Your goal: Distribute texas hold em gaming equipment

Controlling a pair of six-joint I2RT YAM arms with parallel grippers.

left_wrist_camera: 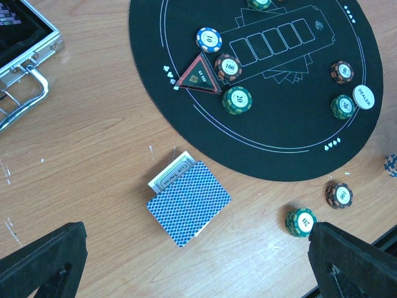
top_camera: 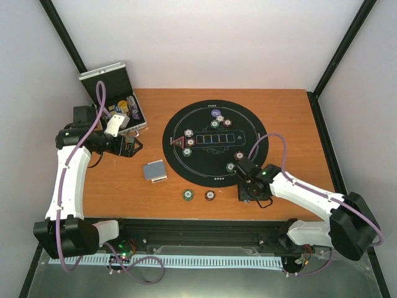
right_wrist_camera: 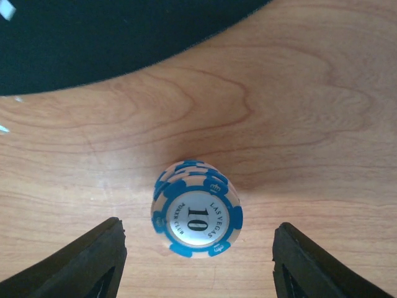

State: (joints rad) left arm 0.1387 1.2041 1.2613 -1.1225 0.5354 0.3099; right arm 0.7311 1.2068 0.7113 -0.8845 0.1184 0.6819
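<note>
A blue-backed card deck (left_wrist_camera: 189, 202) lies on the wooden table left of the black round mat (top_camera: 248, 124); it also shows in the top view (top_camera: 155, 171). My left gripper (left_wrist_camera: 193, 251) is open and empty, hovering above and near the deck; in the top view it (top_camera: 129, 147) is beside the case. My right gripper (right_wrist_camera: 198, 267) is open, its fingers (right_wrist_camera: 80, 261) on either side of a blue-white "10" chip stack (right_wrist_camera: 196, 217) just off the mat's edge, not touching it. A green chip (left_wrist_camera: 301, 221) and a maroon chip (left_wrist_camera: 339, 195) lie on the wood. Several chips, a white dealer disc (left_wrist_camera: 364, 96) and a triangle marker (left_wrist_camera: 198, 74) sit on the mat.
An open metal case (top_camera: 115, 93) with more chips inside stands at the table's back left corner; its handle (left_wrist_camera: 25, 96) shows in the left wrist view. The right gripper (top_camera: 248, 180) sits at the mat's near right edge. The two loose chips (top_camera: 187, 195) lie near the front edge.
</note>
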